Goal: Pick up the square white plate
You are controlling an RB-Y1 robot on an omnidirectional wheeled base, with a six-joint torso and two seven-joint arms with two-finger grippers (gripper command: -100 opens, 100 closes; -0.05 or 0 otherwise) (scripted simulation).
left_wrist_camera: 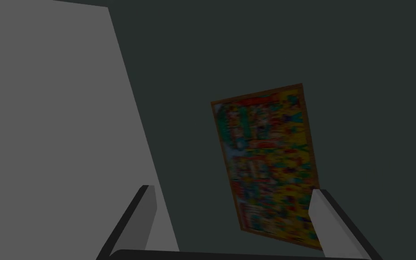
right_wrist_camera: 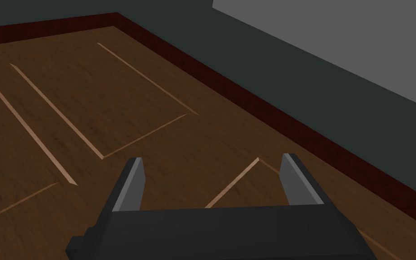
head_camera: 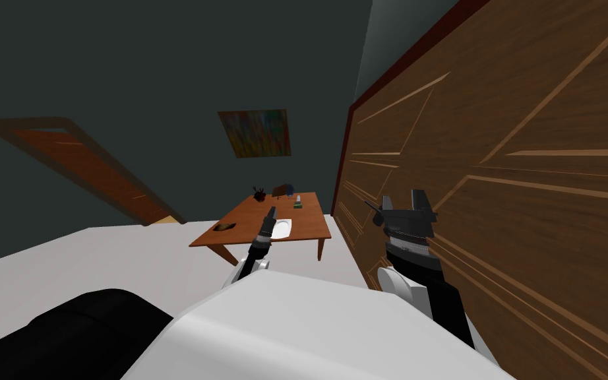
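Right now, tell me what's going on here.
The robot stands back from a wooden table, where the square white plate lies near the front edge, untouched. Both arms are held up in front of the chest and neither holds anything. The left gripper is open, in line with the table, and the right gripper is open beside the wood-panelled wall. A few small items sit at the table's far end. The pick-up has not yet begun.

- Left arm (head_camera: 258,247) stretches forward, forearm angled up, and the left hand (head_camera: 270,214) rides at its tip with fingers (left_wrist_camera: 145,212) spread wide.
- Right arm (head_camera: 415,247) is bent in close, right hand (head_camera: 403,200) raised, blades parted just the same.
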